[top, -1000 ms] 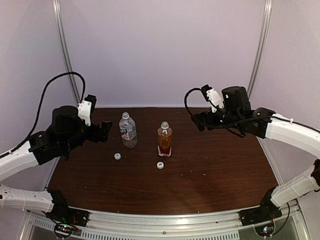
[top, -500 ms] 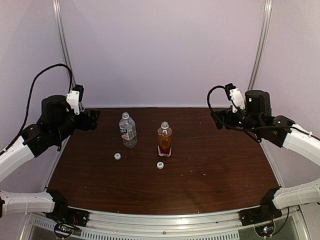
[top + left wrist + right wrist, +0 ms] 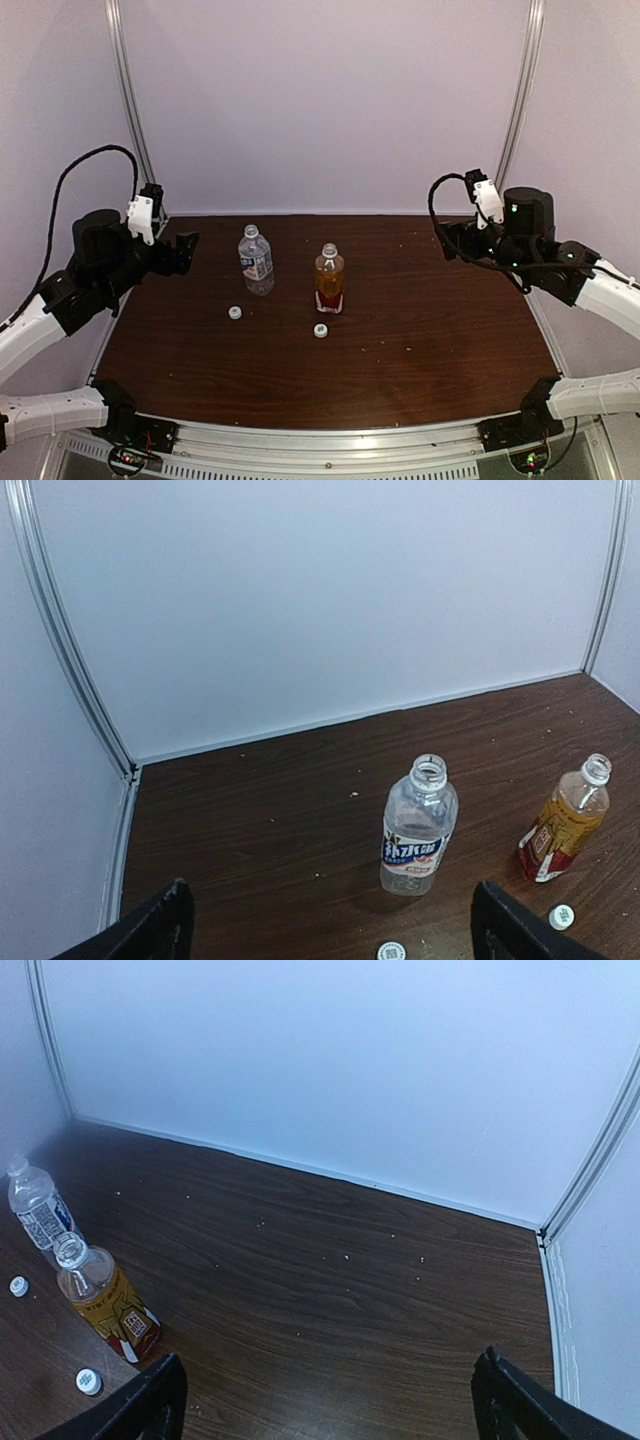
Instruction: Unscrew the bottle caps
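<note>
I see left hand (image 3: 186, 250) and right hand (image 3: 444, 240) wide, empty, well either side of uncapped clear plastic bottle (image 3: 256, 262); amber-liquid bottle (image 3: 329, 280) beside it, round white plastic caps (image 3: 235, 313) before it on brown counter (image 3: 440, 330).

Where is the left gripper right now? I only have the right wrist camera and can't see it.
Observer: The left gripper hangs near the far left corner of the table, apart from the clear bottle, jaws open and empty.
Operator: Is that bottle's neck open? It sits at the edge of my picture.
Observer: Yes. The left wrist view looks straight into its open mouth, with no cap on it.
Operator: And where does my arm stand from above?
Observer: The right gripper hovers near the far right corner, well apart from the amber bottle.
</note>
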Controlling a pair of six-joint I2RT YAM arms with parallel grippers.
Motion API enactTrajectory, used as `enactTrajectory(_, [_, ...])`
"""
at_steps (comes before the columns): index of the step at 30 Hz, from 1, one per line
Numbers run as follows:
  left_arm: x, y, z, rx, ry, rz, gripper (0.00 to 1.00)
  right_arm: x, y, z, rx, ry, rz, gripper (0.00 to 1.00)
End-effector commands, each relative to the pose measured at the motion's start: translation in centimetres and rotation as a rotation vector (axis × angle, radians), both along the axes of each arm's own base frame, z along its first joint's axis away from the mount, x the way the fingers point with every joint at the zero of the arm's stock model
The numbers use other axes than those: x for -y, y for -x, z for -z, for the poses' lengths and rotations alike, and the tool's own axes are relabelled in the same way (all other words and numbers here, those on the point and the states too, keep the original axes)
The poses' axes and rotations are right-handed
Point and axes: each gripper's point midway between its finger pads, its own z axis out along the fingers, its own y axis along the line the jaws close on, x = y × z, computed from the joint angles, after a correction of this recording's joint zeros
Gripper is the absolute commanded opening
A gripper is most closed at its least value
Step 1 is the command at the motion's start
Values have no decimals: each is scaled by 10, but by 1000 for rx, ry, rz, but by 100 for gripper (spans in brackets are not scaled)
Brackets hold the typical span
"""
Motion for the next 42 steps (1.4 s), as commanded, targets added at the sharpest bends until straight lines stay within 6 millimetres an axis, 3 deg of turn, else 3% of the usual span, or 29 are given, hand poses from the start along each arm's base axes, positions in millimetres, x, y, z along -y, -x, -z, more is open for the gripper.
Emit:
enactTrajectory(1, [-1,5,-24,116,36,22,98,10,1,-6,24,13,36,100])
enactTrajectory(8, [4,1,-13,54,20,35,98,10,4,-8,35,5,27,100])
enactTrajectory(22, [1,8,-24,75,31,43,98,8,4,-4,36,-11,16,100])
enactTrajectory(42, [-4,10,-23,75,19,23,98,4,2,-1,27,-14,3,100])
